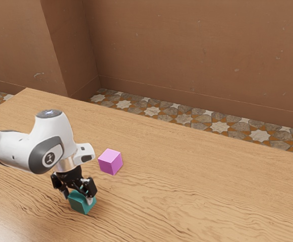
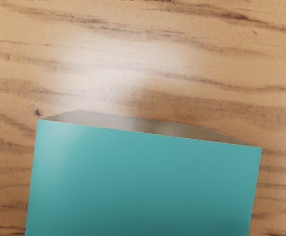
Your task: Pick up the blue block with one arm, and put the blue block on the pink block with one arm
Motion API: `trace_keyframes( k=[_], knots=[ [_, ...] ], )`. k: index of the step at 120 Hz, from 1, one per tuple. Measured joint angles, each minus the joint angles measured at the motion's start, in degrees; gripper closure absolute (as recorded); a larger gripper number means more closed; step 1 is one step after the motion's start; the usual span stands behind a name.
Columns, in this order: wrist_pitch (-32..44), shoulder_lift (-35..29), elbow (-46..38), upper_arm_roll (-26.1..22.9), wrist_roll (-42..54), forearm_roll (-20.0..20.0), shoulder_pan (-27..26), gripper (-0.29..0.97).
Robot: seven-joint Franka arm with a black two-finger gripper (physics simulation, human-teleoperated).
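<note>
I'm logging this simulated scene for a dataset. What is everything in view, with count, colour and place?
blue-green cube block: one, teal-blue, on the table directly under the gripper
pink cube block: one, pink, on the table, apart from the blue-green cube block
wooden table: one, light brown, foreground
patterned tile floor: one strip, brown and grey-white, between table and walls
walls: brown, behind
robot arm: one, white and grey, exterior view's left
gripper: one, black, over the teal block
</note>
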Motion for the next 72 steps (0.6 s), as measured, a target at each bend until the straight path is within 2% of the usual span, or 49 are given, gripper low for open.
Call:
trace_keyframes(
  k=[72],
  knots=[
    [3.8,3.8,2.1,-0.1,4.2,0.5,-0.1,0.02]
  ],
)
